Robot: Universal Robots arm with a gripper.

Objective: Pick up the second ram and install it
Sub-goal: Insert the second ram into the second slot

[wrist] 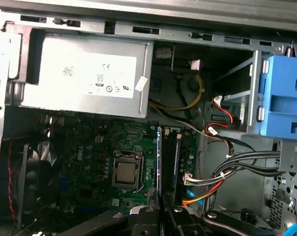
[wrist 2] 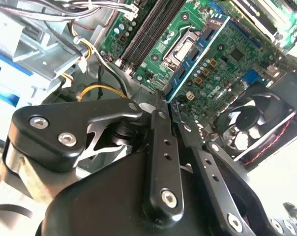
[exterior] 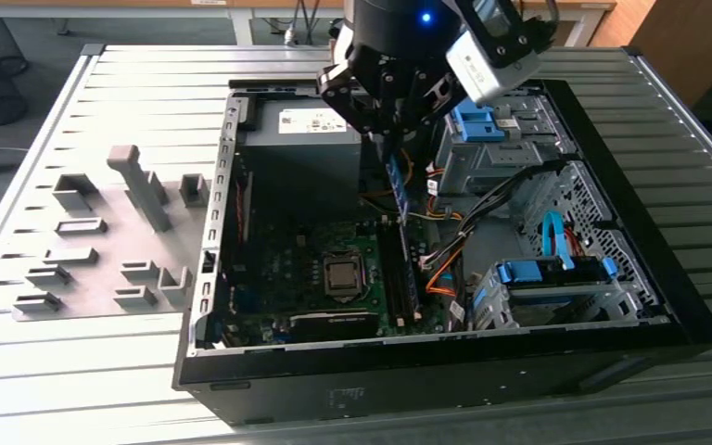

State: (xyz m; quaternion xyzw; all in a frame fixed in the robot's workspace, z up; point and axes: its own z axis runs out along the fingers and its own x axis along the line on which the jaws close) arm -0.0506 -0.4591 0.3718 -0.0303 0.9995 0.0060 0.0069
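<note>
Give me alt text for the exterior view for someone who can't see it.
A black robot claw holds the second ram on edge above the motherboard of an open computer case. The case lies on a slatted metal table, with gray holder blocks on the table at the exterior view's left.

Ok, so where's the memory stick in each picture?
Exterior view: the memory stick hangs from the gripper, which is shut on it, over the open computer case.
Second wrist view: the stick slants away from the gripper, across the green board.
First wrist view: the stick runs out from the gripper.
Shared landmark: the silver chip socket, beside the stick.
</note>
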